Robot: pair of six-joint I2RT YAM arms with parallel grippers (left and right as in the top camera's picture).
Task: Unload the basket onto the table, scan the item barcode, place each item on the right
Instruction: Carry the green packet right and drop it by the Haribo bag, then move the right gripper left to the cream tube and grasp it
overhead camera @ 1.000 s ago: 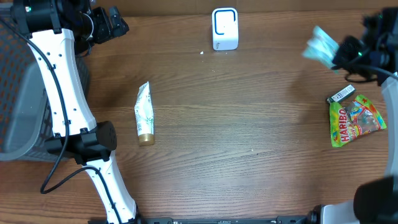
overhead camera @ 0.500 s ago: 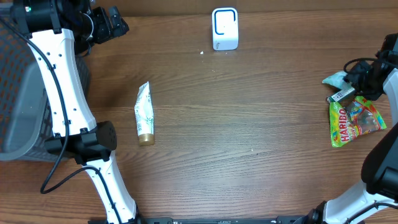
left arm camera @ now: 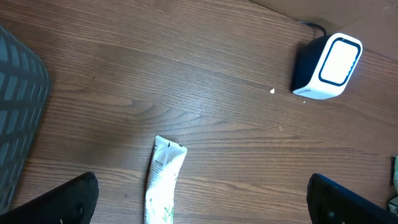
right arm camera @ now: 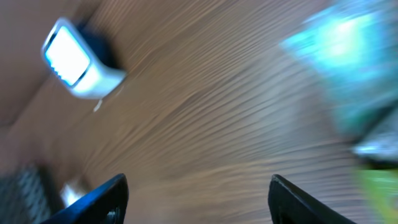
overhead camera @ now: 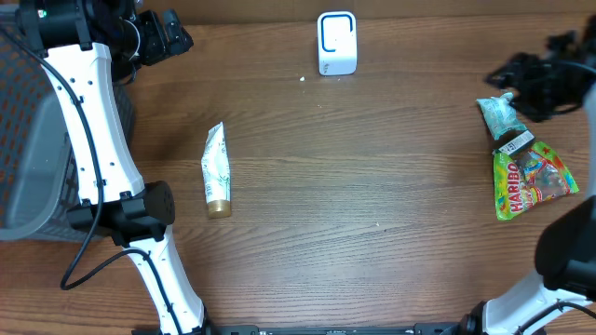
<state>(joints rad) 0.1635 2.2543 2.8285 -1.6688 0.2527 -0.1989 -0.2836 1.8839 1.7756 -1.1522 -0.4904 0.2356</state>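
A small white scanner (overhead camera: 336, 43) with a blue-rimmed window stands upright at the far edge of the bench (overhead camera: 372, 186), about midway along it. Left of the middle a slim white tube (overhead camera: 216, 171) with green print and a gold cap lies flat, its crimped end pointing to the far side and its cap to the near side, well apart from the scanner. At the right edge a crumpled teal packet (overhead camera: 500, 115) lies flat just beside a little black box (overhead camera: 514, 141) with a white printed label. That box touches the top corner of a bright green Haribo sweet bag (overhead camera: 532, 181) lying face up.
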